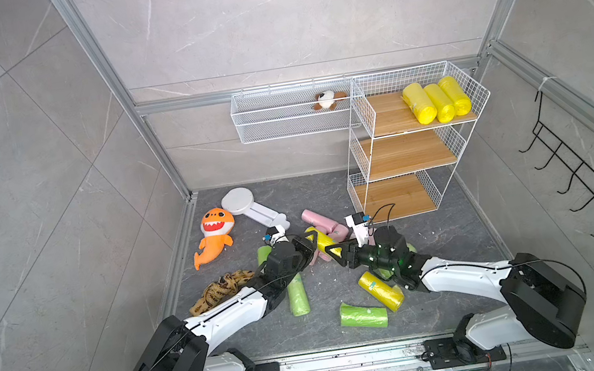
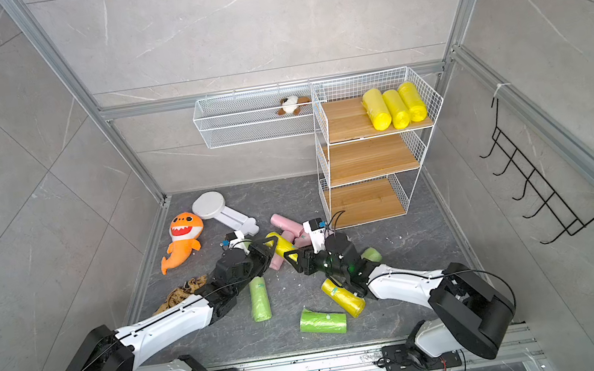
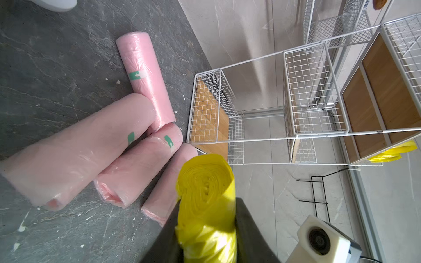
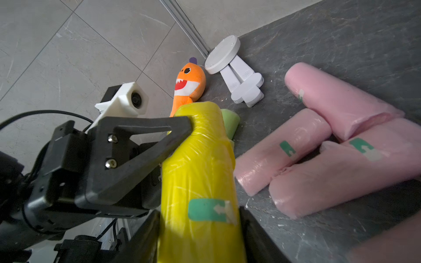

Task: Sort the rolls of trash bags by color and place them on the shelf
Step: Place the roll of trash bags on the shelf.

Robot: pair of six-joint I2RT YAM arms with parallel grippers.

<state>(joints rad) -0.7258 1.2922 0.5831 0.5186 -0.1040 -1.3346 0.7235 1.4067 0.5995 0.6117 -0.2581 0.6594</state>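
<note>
Yellow roll (image 1: 321, 242), one end tight in left claw (image 3: 207, 218), other end in right claw (image 4: 199, 230).

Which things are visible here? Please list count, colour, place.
Shelf: one, white wire, wooden tiers, back right.
Yellow rolls: five; three top tier, one floor, one gripped.
Pink rolls: four or more, floor.
Green rolls: four or more, floor.
Basket: one, white, back wall.
Small plush: one, brown-white, basket.
Shark plush: one, orange, floor.
Stand: one, white, floor.
Cloth: one, brown, floor.
Hook rack: one, black, right wall.
Left claw, right claw: black, gripping yellow roll.
</note>
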